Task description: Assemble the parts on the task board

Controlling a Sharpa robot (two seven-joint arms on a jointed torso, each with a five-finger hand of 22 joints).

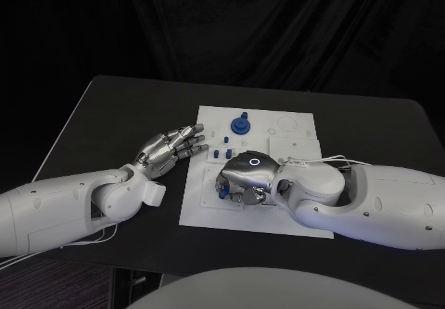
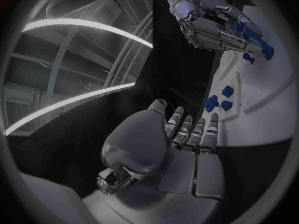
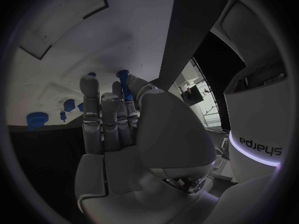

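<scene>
Left hand (image 1: 172, 147) lies flat and holds nothing, its fingers straight and slightly apart, stretched out over the black bench (image 1: 121, 109) with the fingertips (image 1: 197, 138) at the left edge of the task board (image 1: 278, 219); the left wrist view shows the same hand (image 2: 187, 139) extended toward the white plate (image 2: 261, 114), with a few small blue parts (image 2: 218, 102) just beyond its fingertips. On the board itself, a round blue part (image 1: 241, 123) stands near the far edge, and a group of small blue pegs (image 1: 220, 152) sits between it and the right hand. Right hand (image 1: 245, 183) is curled palm-down over the board's middle, near the left side, fingers bent in around a blue part (image 1: 222, 191) that peeks out beneath them; in the right wrist view the fingers (image 3: 102, 119) close around a blue piece (image 3: 124, 82) against the thumb, so this hand grips a part above the board (image 3: 93, 50).
</scene>
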